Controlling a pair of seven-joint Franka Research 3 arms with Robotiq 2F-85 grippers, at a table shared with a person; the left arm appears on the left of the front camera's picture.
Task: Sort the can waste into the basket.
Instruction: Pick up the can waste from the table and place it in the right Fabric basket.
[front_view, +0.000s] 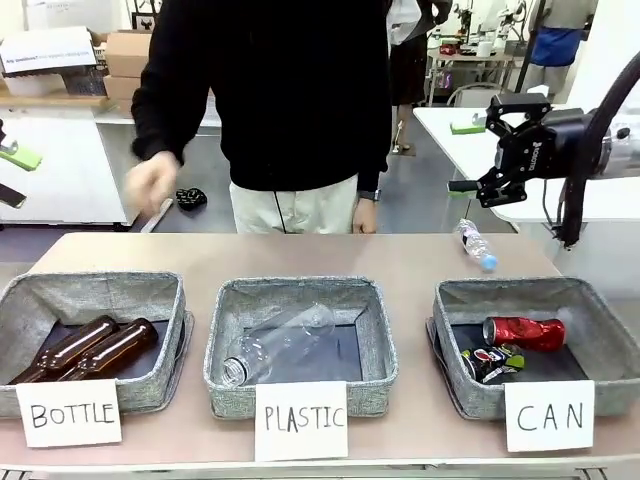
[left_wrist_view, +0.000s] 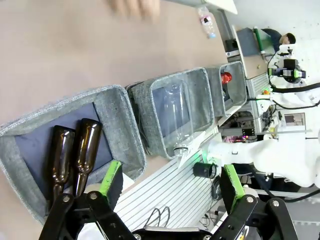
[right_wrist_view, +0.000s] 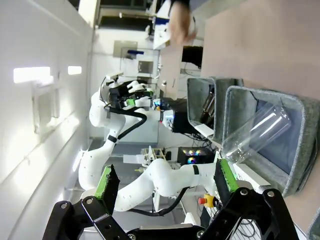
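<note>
Since both cans are already lying in the grey fabric bin (front_view: 600, 330) behind the "CAN" sign (front_view: 549, 415), well below and a bit in front of the right gripper (front_view: 497, 150), it looks to me like the can sorting is basically done. That right gripper hangs up in the air over the far right of the table with its jaws spread wide and nothing in them; the left gripper (left_wrist_view: 170, 182) is just as wide and empty, hovering above the near edge of the bin with the two brown glass bottles (left_wrist_view: 75, 155). The red can (front_view: 524, 332) would be light and thin-walled, easy to dent, kinda slick, so I'd pinch it across the middle of the body rather than the ends. The crushed dark can (front_view: 492, 362), touching or almost touching the red one, is flatter and stiffer along its folds, so grab it across the narrow side. Hard to tell: the crushed can's print is too small to read, and part of it sits behind the bin's front wall. From the left wrist, just a red speck (left_wrist_view: 226, 77) shows in the farthest bin. The person's hand (front_view: 150, 183) is motion-blurred, so I can't tell what it's doing. A small clear plastic bottle (front_view: 477, 244) lies on the table just below the right gripper, outside any bin.
</note>
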